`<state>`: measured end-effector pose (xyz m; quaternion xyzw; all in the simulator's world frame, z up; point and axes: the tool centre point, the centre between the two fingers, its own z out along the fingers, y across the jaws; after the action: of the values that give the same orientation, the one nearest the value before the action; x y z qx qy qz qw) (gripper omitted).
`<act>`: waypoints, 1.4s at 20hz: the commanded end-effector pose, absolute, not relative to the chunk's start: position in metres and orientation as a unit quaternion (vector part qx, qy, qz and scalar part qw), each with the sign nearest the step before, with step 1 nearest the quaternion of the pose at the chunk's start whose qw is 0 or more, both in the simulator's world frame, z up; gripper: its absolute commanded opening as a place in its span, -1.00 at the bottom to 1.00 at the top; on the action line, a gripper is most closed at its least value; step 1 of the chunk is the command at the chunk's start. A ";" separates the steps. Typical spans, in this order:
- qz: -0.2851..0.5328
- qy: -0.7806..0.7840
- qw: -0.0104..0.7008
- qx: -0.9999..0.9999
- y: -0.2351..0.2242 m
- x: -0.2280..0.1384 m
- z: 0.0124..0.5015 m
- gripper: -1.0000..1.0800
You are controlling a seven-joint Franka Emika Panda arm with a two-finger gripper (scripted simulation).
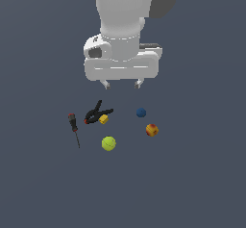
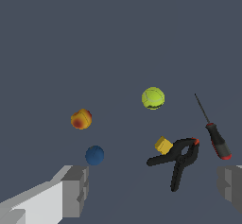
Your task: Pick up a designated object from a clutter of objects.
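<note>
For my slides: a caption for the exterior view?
Open gripper above clutter: screwdriver, black clamp, yellow cube, three balls.

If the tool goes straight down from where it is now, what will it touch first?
Probably only bare floor. The open tool points down with its fingers well apart; the wrist view shows the blue ball and black clamp between the fingers' lines, neither clearly under one. Depth is unclear, so the blue ball could be grazed.

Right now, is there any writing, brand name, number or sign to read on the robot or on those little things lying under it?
None: no words, numbers or signs can be read in either view.
The screwdriver, clamp, yellow cube, tennis ball, blue ball, red-orange ball and the gripper all show plain surfaces.
</note>
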<state>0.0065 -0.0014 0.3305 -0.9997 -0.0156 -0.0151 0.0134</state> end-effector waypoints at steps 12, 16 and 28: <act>-0.014 -0.066 0.016 -0.998 -0.060 0.028 0.269 0.92; -0.013 -0.090 0.016 -0.996 -0.088 0.033 0.239 0.92; -0.009 -0.161 0.010 -0.987 -0.177 0.028 0.146 0.92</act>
<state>0.0304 -0.1659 0.1577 -0.9883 -0.1519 -0.0097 0.0108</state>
